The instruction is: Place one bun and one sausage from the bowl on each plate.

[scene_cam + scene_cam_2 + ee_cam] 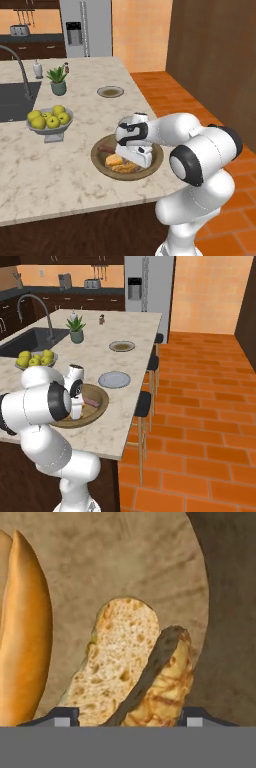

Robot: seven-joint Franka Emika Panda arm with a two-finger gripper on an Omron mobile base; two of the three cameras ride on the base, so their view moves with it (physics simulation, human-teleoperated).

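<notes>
Gripper point(128, 716) sat low in the wooden bowl point(151, 169), lower centre of left base view, fingertips point(60, 716) either side of a sliced bun point(122, 662). Contact not discernible. Grey plate point(114, 379) lay beyond, centre of right base view.

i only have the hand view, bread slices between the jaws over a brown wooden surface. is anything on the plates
observer: no, both look bare. the grey plate sits on the counter just past the bowl.
operator: where's the second one
observer: the brownish plate is farther along the same counter, toward the fridge end.
operator: any sausage in the bowl, i see none
observer: yes, one reddish sausage lies near the bowl's rim in the left base view, next to the buns.
</notes>
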